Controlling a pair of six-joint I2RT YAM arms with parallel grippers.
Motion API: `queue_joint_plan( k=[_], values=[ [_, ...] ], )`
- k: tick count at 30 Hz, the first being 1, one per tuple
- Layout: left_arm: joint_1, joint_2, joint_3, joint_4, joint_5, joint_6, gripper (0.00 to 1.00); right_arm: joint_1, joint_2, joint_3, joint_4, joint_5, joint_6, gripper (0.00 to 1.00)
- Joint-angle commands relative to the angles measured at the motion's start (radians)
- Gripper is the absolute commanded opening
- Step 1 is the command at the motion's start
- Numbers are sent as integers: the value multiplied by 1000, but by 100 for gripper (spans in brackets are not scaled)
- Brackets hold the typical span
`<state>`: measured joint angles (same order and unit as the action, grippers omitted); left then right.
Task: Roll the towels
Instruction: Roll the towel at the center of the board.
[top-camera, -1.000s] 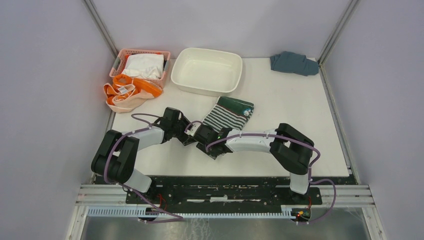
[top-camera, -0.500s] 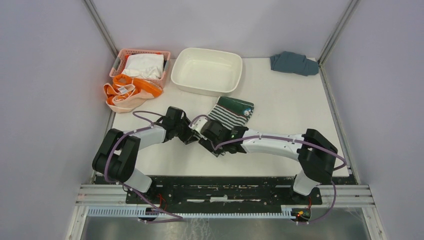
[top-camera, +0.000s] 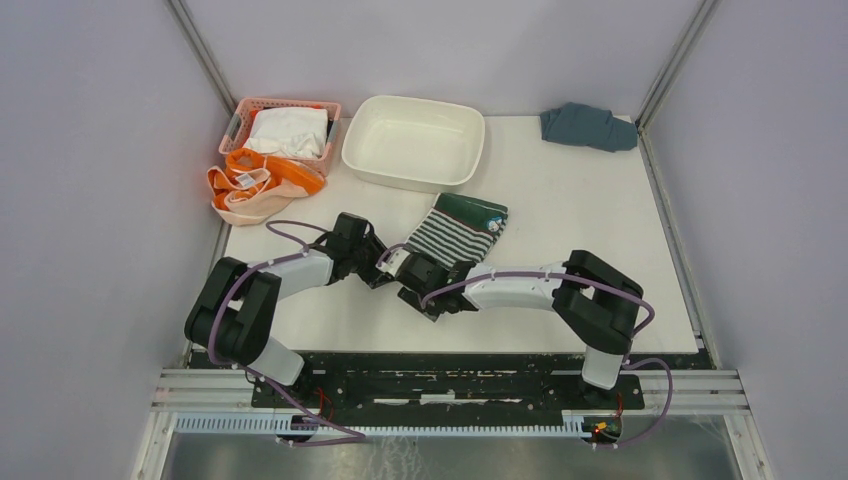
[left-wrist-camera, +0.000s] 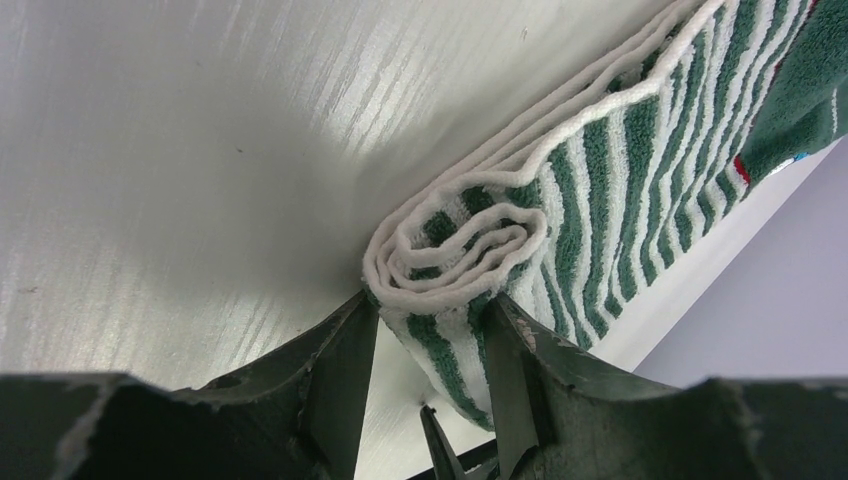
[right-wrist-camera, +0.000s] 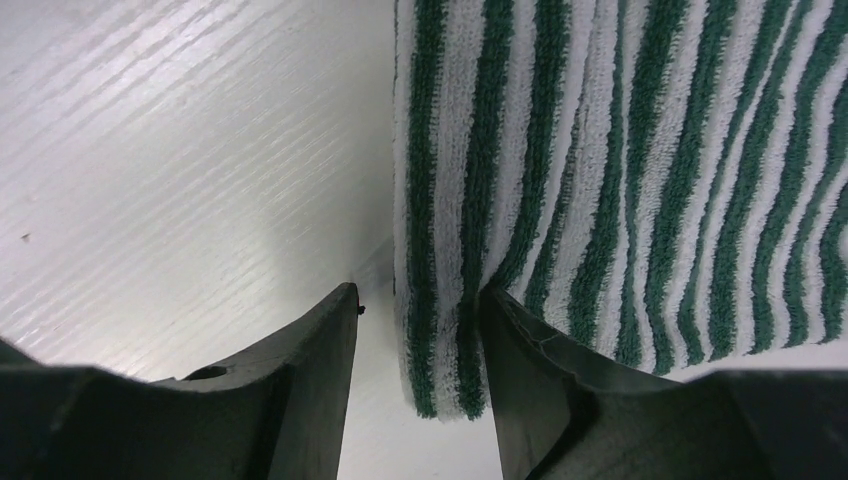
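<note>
The dark green-and-white striped terry towel (top-camera: 458, 230) was laid near the middle of the white table (top-camera: 580, 230), with its near end wound into a small roll. That roll was clamped between the fingers of the left gripper (left-wrist-camera: 430, 330). The right gripper (right-wrist-camera: 418, 310) was set with its fingers apart around the towel's near edge, one finger clear of the cloth. The orange towel with a peach centre (top-camera: 262, 185) was heaped at the far left, against the pink plastic basket (top-camera: 283, 102).

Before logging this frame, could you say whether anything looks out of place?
The orange towel lies crumpled beside the pink basket, seemingly overhanging the table's left edge; the striped towel looks tidy.
</note>
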<state>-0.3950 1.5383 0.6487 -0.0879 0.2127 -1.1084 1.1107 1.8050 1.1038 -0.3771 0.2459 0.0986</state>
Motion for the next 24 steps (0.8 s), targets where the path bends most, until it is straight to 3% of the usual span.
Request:
queue_joint_plan(
  k=[1, 9, 12, 14, 16, 20, 24],
  values=[
    [-3, 73, -54, -170, -170, 99, 54, 0, 55, -9, 27, 75, 1, 56],
    [-3, 88, -43, -169, -188, 108, 54, -11, 160, 11, -26, 154, 41, 57],
    [-4, 105, -32, -167, -191, 113, 54, -14, 195, 25, -49, 151, 48, 48],
    [-3, 105, -28, -171, -195, 114, 54, -14, 206, 31, -64, 137, 51, 33],
    [-3, 83, -31, -181, -207, 115, 54, -14, 199, 31, -71, 88, 51, 19],
    [-2, -7, -46, -238, -240, 117, 55, -12, 137, 33, -81, -162, 30, 2],
    [-2, -125, -57, -309, -261, 121, 60, -13, 71, 46, -86, -406, 45, 0]
  ],
)
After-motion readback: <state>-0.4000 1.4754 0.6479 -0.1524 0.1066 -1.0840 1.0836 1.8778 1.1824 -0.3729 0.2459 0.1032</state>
